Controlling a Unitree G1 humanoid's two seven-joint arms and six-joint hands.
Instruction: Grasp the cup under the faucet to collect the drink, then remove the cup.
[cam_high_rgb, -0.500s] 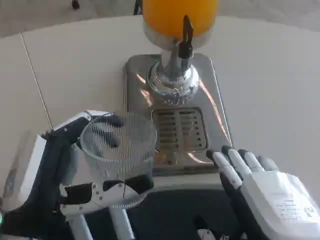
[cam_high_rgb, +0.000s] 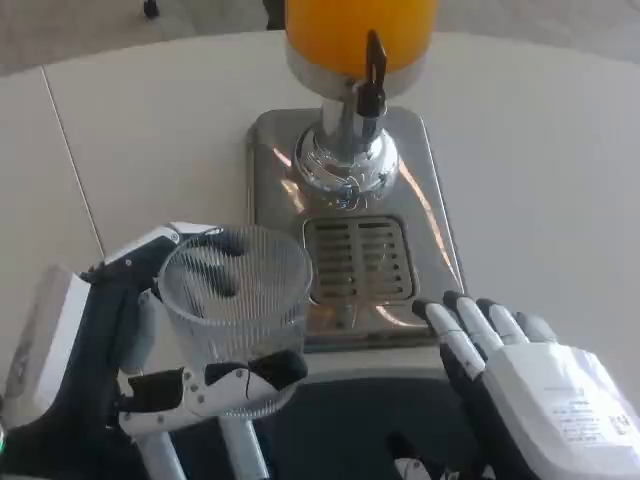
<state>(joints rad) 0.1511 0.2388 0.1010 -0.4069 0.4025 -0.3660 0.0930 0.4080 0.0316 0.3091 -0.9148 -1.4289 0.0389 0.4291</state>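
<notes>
Left hand (cam_high_rgb: 110, 350) fingers clamped round upright empty cup (cam_high_rgb: 237, 310), just left-front of drip grate (cam_high_rgb: 358, 258), faucet (cam_high_rgb: 373, 70) up-right of it; right hand (cam_high_rgb: 520, 370) fingers apart, idle above desk (cam_high_rgb: 540, 180).

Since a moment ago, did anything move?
Hardly. The left hand keeps holding the empty cup in about the same spot, left of the drip tray. The right hand still waits, open. The dispenser stayed put.
</notes>
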